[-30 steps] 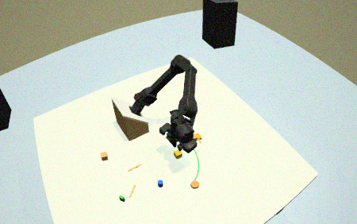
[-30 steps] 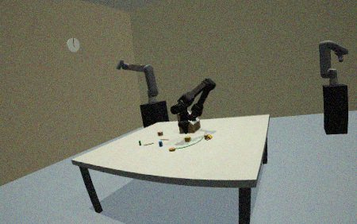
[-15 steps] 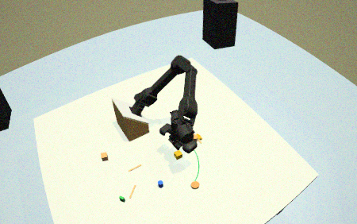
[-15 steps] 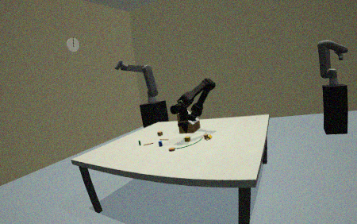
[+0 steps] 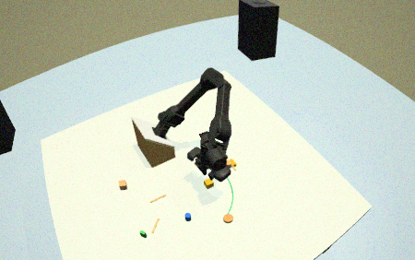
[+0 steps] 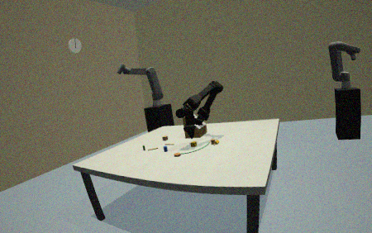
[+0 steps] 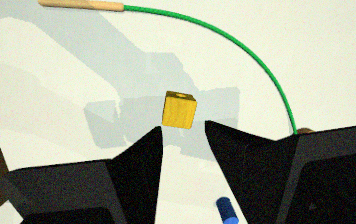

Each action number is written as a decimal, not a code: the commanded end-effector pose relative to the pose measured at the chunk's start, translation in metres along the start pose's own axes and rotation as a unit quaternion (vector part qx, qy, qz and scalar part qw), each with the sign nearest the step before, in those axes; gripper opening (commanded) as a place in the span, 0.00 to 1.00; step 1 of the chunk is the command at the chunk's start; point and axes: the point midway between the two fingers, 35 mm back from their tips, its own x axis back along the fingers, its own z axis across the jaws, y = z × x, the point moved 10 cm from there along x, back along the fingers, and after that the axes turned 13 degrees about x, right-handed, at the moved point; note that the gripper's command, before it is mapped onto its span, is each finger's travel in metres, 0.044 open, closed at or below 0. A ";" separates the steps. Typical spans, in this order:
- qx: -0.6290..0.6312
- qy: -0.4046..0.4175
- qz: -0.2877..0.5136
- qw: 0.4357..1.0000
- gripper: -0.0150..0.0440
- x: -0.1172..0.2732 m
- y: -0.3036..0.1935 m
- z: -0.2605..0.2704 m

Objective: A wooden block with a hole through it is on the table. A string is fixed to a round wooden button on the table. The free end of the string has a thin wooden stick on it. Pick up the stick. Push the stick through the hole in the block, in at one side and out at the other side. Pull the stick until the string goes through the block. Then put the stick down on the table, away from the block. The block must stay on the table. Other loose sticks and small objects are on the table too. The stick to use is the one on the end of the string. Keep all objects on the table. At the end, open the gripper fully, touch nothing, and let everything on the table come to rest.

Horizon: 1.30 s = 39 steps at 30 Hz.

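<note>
My gripper (image 5: 207,172) (image 6: 191,135) (image 7: 183,128) is partly open and empty, above the table near a small yellow cube (image 5: 208,183) (image 6: 193,144) (image 7: 179,111). The cube's yellow top has a round darker spot; I cannot tell whether it is a hole. The string's stick (image 7: 80,5) lies at the wrist view's top left, away from the fingers. The green string (image 5: 232,195) (image 7: 250,52) curves to the round wooden button (image 5: 228,218) (image 6: 177,154). A large brown block (image 5: 159,154) with a pale top stands near the arm's base; no hole shows in it.
Two loose sticks (image 5: 158,198) (image 5: 156,225) lie on the table (image 5: 286,194). A blue cylinder (image 5: 188,217) (image 7: 227,211), a green piece (image 5: 143,234) and an orange-brown cube (image 5: 123,184) lie nearby. Another yellow piece (image 5: 233,162) is partly hidden behind the gripper.
</note>
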 end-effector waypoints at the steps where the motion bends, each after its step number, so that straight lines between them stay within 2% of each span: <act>1: 0.000 0.000 0.000 1.000 0.66 0.000 0.000 0.000; 2: 0.000 0.000 0.000 1.000 0.66 0.000 0.000 0.000; 11: 0.000 0.000 0.000 1.000 0.26 0.000 0.000 0.000; 25: 0.000 0.000 0.000 1.000 0.25 0.000 0.000 0.000; 27: 0.042 0.000 0.000 0.999 0.34 0.000 0.007 0.000; 31: 0.284 0.001 0.000 0.959 0.52 0.001 0.049 0.004; 36: 0.571 -0.002 -0.002 0.821 0.74 0.001 0.098 0.019; 38: 0.639 -0.004 -0.003 0.769 0.83 0.001 0.110 0.024; 39: 0.647 -0.004 -0.003 0.762 0.88 0.001 0.111 0.025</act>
